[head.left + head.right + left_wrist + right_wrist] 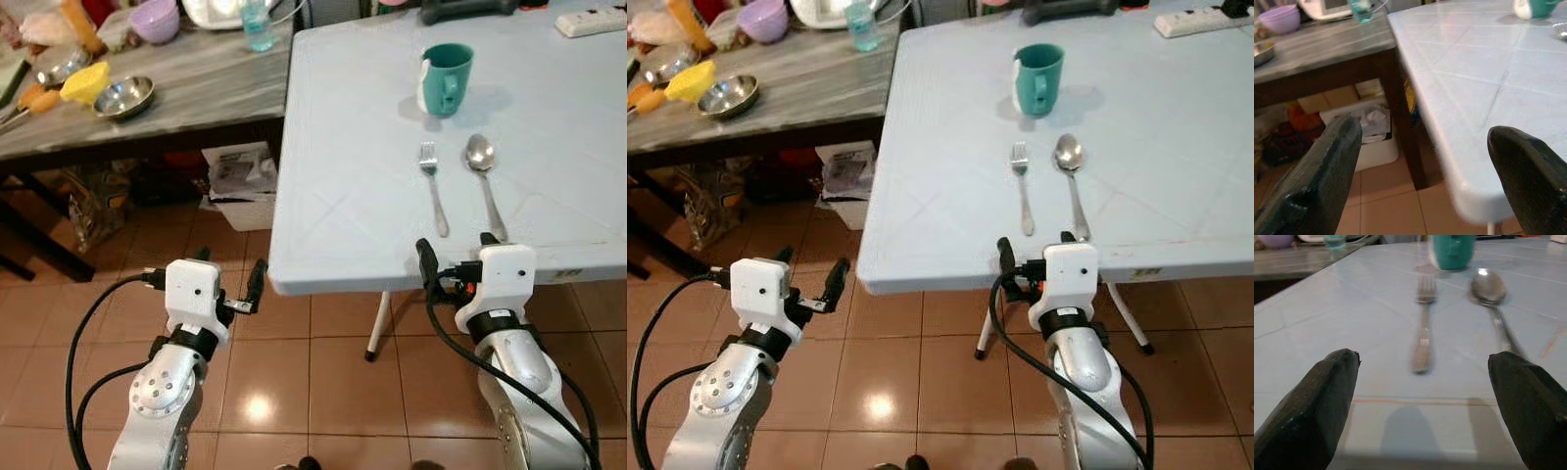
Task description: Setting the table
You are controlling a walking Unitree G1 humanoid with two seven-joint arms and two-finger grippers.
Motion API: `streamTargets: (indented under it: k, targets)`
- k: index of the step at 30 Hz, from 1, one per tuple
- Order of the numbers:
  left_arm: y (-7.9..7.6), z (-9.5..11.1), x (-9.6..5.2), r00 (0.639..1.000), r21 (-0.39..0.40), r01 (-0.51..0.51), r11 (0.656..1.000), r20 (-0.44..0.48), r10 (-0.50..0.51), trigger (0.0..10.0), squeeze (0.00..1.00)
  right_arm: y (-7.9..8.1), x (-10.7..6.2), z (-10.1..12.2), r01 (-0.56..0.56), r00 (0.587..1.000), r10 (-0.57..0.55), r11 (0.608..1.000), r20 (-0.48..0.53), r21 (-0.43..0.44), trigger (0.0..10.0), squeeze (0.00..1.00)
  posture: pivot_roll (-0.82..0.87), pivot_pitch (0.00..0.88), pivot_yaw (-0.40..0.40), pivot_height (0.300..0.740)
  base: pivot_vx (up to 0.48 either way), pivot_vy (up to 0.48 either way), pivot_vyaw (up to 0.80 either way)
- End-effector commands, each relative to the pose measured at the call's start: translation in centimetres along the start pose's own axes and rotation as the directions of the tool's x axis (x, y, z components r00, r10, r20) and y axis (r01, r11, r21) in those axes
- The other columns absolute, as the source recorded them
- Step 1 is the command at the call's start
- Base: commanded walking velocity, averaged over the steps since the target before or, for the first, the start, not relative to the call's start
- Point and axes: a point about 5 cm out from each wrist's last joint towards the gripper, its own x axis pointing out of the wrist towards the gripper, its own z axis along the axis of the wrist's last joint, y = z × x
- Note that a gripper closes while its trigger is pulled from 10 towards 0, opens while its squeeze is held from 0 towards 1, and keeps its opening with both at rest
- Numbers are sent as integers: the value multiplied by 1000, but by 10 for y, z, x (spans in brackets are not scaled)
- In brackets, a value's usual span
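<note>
On the pale blue table (343, 196) a teal mug (448, 78) stands upright. In front of it lie a fork (432, 186) and a spoon (483, 181), side by side, handles toward me. My right gripper (456, 250) is open at the table's near edge, just short of the two handles. Through the right wrist view its fingers (1317, 406) frame the fork (1422, 323) and spoon (1488, 286), holding nothing. My left gripper (230, 266) is open and empty, left of the table's near left corner (1469, 196) and a little higher than the table top.
A grey-topped side table (196, 93) stands to the left with steel bowls (124, 96), a yellow cup (85, 80), a purple bowl (155, 20) and a bottle (257, 24). A white bin with papers (243, 186) sits below it. A power strip (591, 22) lies at the far right.
</note>
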Motion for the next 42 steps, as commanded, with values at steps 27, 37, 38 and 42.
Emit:
streamTargets:
  k: [27, 37, 38, 42]
  targets:
    - [-2, -3, -5, 1000, 0, 16, 1000, -13, -16, 10000, 0, -1, -1, 4, 23, 1000, -23, 1000, 13, 6, 10000, 0, -212, 192, 189, 740, 310, 0, 0]
    - [-3, -1, -10, 997, -22, 71, 997, -12, -72, 10000, 0, 2, -2, 4, 13, 1000, -13, 1000, 9, 26, 10000, 0, -209, 198, 190, 740, 175, 0, 0]
    - [-5, 1, -12, 993, -11, 116, 993, -11, -116, 10000, 0, 3, -1, 5, 7, 1000, -7, 1000, 11, 24, 10000, 0, -209, 200, 191, 740, 0, 0, 0]
    - [-8, 2, -17, 980, 5, 199, 980, -16, -199, 10000, 0, 6, 0, 8, -5, 1000, 4, 1000, 13, 28, 10000, 0, -209, 202, 190, 740, 0, 0, 0]
